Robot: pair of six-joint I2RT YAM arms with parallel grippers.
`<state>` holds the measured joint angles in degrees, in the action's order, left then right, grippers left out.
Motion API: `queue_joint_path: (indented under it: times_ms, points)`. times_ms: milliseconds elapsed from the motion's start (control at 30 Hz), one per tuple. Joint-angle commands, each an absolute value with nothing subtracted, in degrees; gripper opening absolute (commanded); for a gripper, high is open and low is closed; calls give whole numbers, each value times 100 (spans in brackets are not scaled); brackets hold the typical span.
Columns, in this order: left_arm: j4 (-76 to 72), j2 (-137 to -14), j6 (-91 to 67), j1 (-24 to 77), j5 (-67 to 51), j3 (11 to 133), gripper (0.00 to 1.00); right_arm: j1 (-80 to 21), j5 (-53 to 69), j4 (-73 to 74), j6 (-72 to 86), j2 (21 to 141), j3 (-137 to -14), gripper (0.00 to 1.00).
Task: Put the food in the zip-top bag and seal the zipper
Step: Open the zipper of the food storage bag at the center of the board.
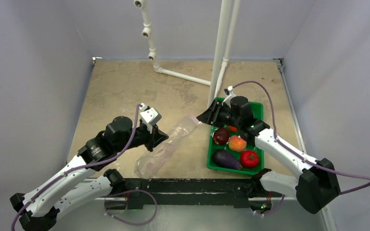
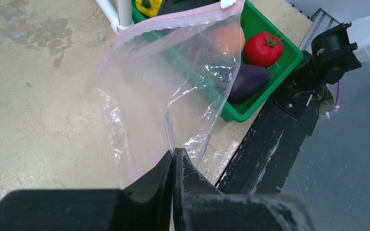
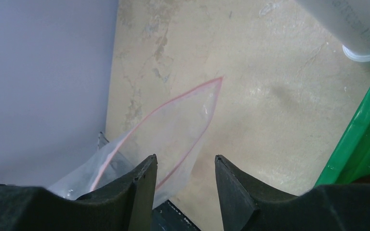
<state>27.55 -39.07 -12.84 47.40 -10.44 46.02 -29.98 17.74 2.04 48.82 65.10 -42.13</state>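
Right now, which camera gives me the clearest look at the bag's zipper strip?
Right wrist: the zipper shows as two pink lips, parted and meeting at a far corner. Left wrist shows only one lip along the top edge of the zip-top bag, running out of frame. Top external shows it only faintly.

The clear, crinkly zip-top bag (image 1: 166, 147) hung from the left gripper just left of the green tray (image 1: 257, 108), mouth open, pink zipper (image 2: 183, 15) unsealed. The eggplant (image 1: 226, 159), tomato (image 1: 249, 158) and peach (image 1: 237, 143) sat inside the tray.
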Motion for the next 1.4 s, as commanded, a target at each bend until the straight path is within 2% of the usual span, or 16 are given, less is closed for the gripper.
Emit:
queue_joint_path:
  times_ms: [0, 500, 1100, 1367]
  points:
    - [2470, -3849, -1209, 4773, -1190, 4550, 0, -2998, 2206, -148, 4625, 6445, -4003, 50]
    - [2417, -3893, -1200, 4782, -1362, 4508, 0, -3017, 3554, -1165, 4981, 6416, -3106, 47]
    - [2423, -3920, -1204, 4832, -1267, 4496, 0, -3023, 3433, -1012, 5233, 6151, -2585, 47]
    - [2420, -3972, -1206, 4867, -1301, 4499, 0, -3030, 3778, -1450, 5567, 6285, -2232, 49]
